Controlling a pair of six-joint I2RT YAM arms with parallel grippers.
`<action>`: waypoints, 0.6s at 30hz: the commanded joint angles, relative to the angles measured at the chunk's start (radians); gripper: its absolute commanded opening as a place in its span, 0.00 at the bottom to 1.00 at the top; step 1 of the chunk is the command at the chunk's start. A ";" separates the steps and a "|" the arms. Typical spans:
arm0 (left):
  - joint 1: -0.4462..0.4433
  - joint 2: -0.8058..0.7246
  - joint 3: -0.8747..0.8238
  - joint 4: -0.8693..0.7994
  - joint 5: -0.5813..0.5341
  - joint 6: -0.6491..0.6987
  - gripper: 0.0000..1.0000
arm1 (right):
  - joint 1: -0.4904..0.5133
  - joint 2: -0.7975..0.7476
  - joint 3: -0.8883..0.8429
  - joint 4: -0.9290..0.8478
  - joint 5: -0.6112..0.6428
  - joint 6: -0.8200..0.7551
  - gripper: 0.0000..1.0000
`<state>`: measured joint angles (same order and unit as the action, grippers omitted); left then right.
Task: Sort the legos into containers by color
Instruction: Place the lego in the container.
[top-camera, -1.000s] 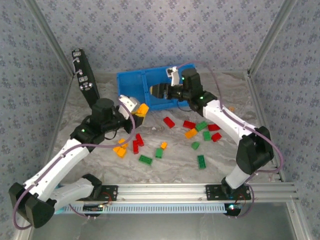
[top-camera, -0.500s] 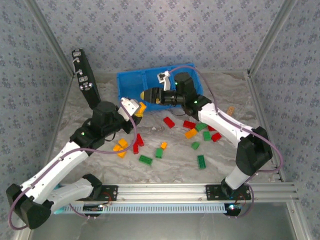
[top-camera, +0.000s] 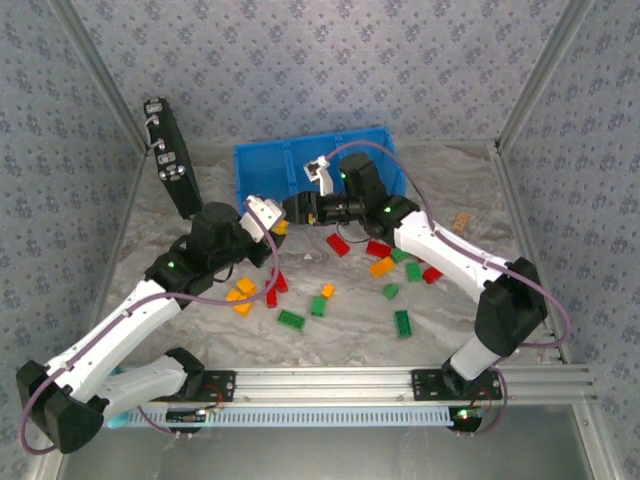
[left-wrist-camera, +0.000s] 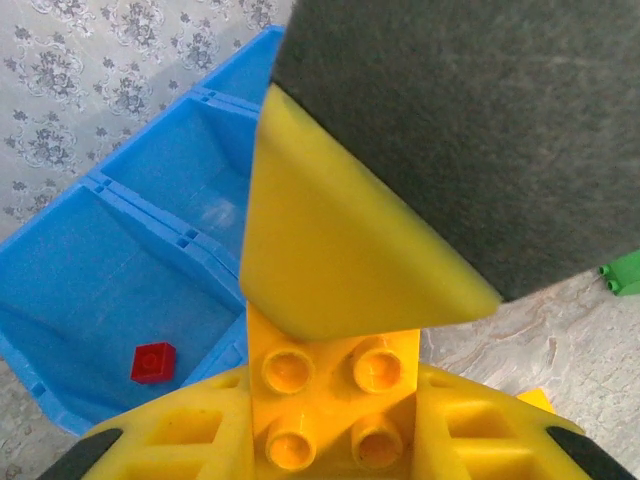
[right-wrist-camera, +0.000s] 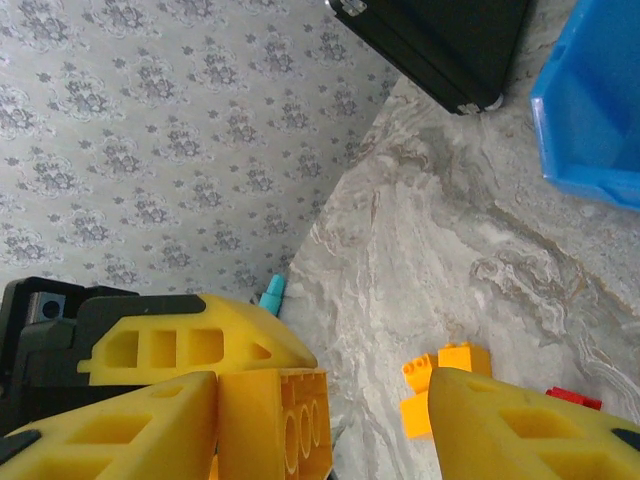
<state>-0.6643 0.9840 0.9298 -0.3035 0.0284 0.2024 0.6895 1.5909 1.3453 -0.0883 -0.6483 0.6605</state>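
At far left a black case stands tilted by the wall. The left jaws are clamped on a yellow brick, studs showing, held just in front of the blue tray. One red brick lies in the tray's end compartment. The right jaws stand wide apart beside that yellow brick — it sits against one finger, clear of the other. Further right, red, green and orange legos lie scattered on the bench — outside the tray.
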 joint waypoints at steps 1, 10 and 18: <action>-0.008 0.002 0.022 0.019 -0.015 0.019 0.08 | 0.010 -0.014 0.019 -0.047 -0.030 -0.025 0.56; -0.009 0.013 0.029 0.004 -0.045 0.034 0.09 | 0.012 0.006 -0.003 0.039 -0.057 0.006 0.30; -0.009 0.037 0.034 0.048 -0.086 0.020 0.82 | -0.026 -0.007 -0.033 0.055 -0.001 0.025 0.20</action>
<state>-0.6697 1.0199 0.9306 -0.2962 -0.0223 0.2207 0.6891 1.5921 1.3380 -0.0566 -0.6758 0.6666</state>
